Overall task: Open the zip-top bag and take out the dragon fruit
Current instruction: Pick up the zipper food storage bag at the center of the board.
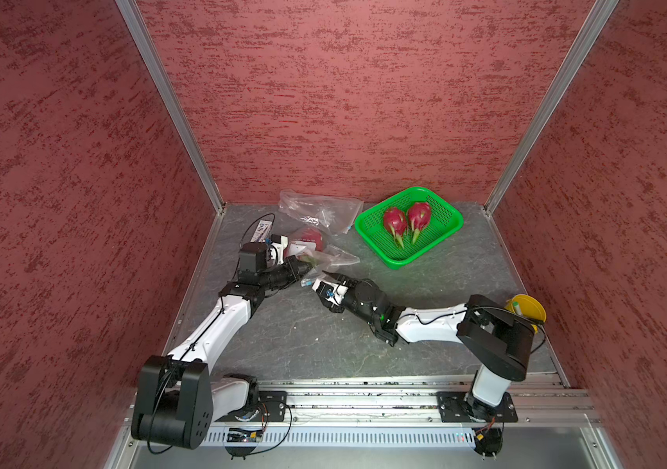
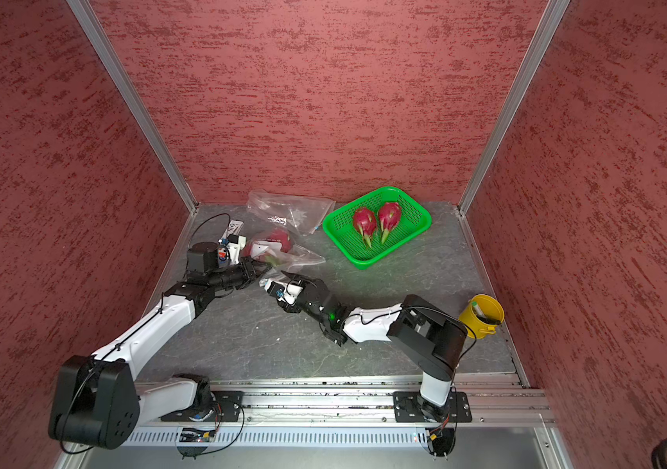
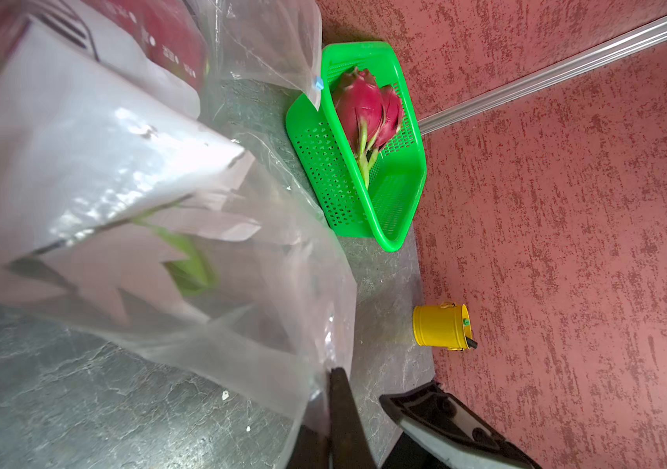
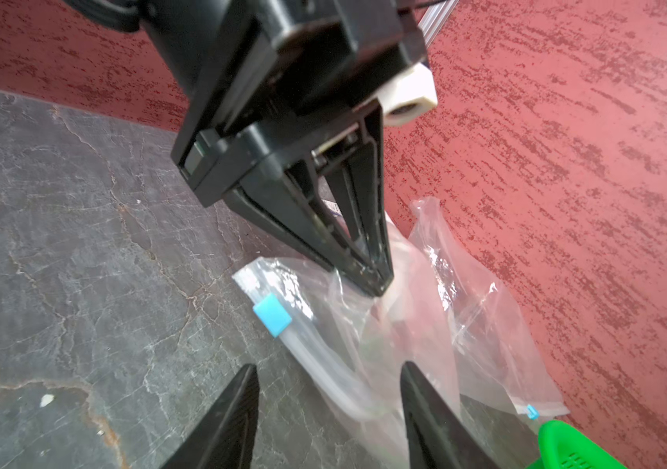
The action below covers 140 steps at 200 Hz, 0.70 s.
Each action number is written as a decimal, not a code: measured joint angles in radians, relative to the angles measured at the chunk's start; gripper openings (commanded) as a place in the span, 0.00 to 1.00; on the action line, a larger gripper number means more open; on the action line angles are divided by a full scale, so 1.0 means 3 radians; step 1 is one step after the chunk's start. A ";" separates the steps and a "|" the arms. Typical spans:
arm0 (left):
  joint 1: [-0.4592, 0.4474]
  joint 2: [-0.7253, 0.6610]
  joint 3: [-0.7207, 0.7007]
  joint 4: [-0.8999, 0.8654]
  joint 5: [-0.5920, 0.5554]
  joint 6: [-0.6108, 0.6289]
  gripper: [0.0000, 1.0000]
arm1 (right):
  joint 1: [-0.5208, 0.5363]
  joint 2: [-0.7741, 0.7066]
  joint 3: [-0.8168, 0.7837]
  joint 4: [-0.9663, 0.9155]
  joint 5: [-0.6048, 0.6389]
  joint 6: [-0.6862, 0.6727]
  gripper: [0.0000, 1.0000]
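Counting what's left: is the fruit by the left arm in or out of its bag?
In: the fruit shows through the clear bag wrapped around it.

Dragon fruit (image 1: 395, 221), second dragon fruit (image 1: 419, 215): magenta ovals, green-tipped scales, side by side in the green basket (image 1: 439, 209). Third dragon fruit (image 1: 310, 237): inside the clear, crumpled zip-top bag (image 1: 340, 260) on the desk (image 1: 323, 333); blue slider (image 4: 271, 314) at its mouth.
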 measured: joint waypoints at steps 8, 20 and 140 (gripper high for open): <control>0.0001 0.0029 0.0000 0.0017 0.0024 -0.0019 0.00 | 0.0001 0.0039 0.0039 0.0017 0.0031 -0.0013 0.50; 0.0000 0.0053 0.0000 0.0039 0.0052 -0.0043 0.00 | 0.0001 0.0102 0.0102 0.0048 0.0078 -0.0036 0.47; 0.0056 0.0061 0.0022 0.0072 0.0122 -0.0116 0.00 | 0.0019 0.0231 0.0098 0.0205 0.0188 -0.0120 0.43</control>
